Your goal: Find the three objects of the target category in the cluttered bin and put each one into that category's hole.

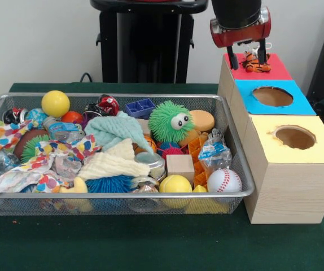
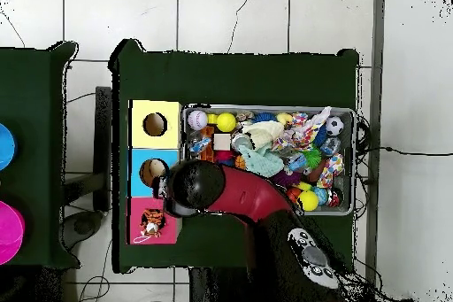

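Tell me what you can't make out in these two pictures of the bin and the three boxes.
- Red box's hole: the tiger lies over it in the front view; in the overhead view the tiger covers it.
- Hand: whether it grips the tiger or has let go, front view; the arm hides it overhead.
- Bin bottom: buried under cloths and toys in both views.
- Blue puffball: partly under a cream cloth, front view.

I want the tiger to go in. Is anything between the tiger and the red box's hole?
Nothing visible blocks it. The tiger plush sits on the red-topped box, off to one side of the tool, covering the spot where the hole should be. The hole itself is hidden beneath it.
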Action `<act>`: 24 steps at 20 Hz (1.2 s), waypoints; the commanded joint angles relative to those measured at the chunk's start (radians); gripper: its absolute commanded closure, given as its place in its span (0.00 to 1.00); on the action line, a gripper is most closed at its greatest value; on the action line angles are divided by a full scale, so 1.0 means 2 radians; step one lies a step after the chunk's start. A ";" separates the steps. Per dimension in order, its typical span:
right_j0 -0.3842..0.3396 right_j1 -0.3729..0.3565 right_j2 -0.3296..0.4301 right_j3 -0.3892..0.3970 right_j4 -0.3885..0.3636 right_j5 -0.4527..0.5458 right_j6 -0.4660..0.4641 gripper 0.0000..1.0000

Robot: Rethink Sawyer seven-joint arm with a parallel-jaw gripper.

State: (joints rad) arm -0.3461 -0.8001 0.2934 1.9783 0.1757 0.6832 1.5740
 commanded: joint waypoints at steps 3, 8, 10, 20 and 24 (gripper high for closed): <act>0.008 -0.018 -0.027 -0.089 -0.040 0.056 0.059 0.00; 0.029 -0.011 -0.055 -0.132 -0.086 0.062 0.057 0.00; 0.036 -0.002 -0.063 -0.154 -0.104 0.061 0.052 0.00; 0.060 0.029 -0.092 -0.209 -0.179 0.010 0.038 0.00; 0.066 0.036 -0.095 -0.231 -0.211 0.002 0.022 0.00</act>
State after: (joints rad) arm -0.2185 -0.7815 0.1305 1.6042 -0.1529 0.7022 1.5740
